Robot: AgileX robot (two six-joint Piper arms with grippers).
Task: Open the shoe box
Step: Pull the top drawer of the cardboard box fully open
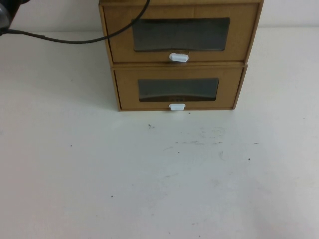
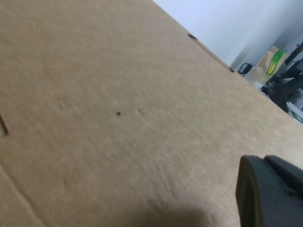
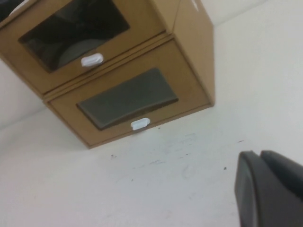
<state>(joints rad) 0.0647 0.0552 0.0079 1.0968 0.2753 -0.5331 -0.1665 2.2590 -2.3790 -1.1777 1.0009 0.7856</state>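
Two brown cardboard shoe boxes stand stacked at the back of the table, both drawer fronts closed. The upper box (image 1: 119, 45) has a dark window and a white handle (image 1: 178, 57). The lower box (image 1: 127, 92) has its own white handle (image 1: 177, 106). In the right wrist view the same handles (image 3: 92, 60) (image 3: 140, 124) show from a distance. My right gripper (image 3: 259, 156) hovers shut over the bare table, in front of the boxes and to their right. My left gripper (image 2: 262, 161) sits shut just over a brown cardboard surface (image 2: 118, 94). Neither gripper shows in the high view.
A black cable (image 1: 75, 40) runs from the top left corner across the table and up past the upper box. The white table (image 1: 159, 174) in front of the boxes carries only small specks and scuffs. Room clutter (image 2: 270, 61) shows beyond the cardboard.
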